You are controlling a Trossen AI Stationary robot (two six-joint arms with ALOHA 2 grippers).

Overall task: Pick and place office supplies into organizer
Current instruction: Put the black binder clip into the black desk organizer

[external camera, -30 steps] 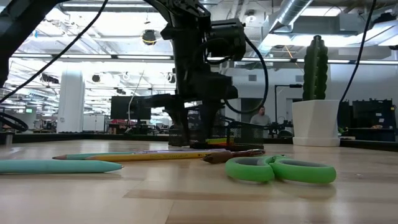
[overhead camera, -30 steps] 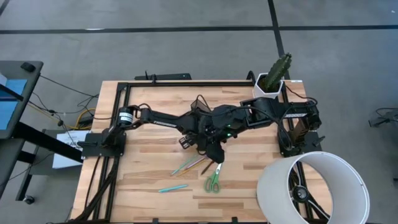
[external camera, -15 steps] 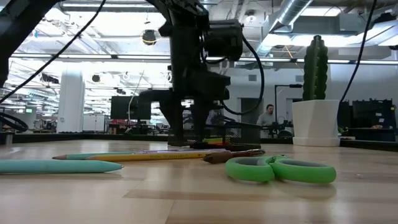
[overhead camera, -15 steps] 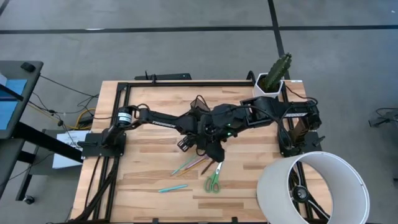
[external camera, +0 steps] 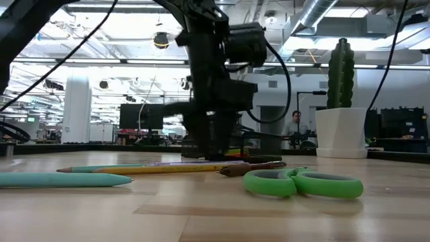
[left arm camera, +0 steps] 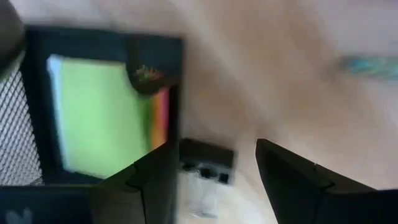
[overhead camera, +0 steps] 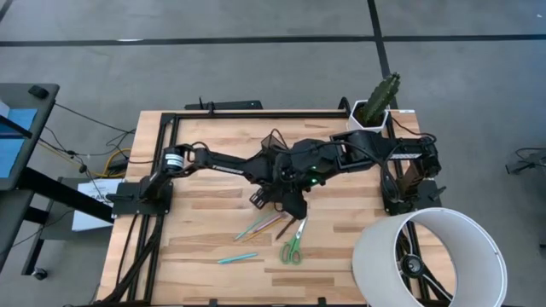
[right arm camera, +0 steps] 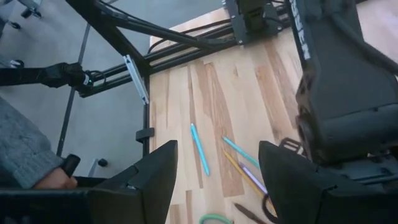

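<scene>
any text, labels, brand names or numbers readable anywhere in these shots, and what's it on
None can be read.
Sticky note pad in the organizer: blank green face, no print visible.
Scissors, pens, plant pot: no markings visible.
Signs in the room behind the table: too small to read.

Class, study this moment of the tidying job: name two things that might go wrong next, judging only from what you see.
1. Both arms crowd over the table's middle; the left gripper and right gripper may collide.
2. The pens lie bunched beside the scissors; picking one may knock the rest.
</scene>
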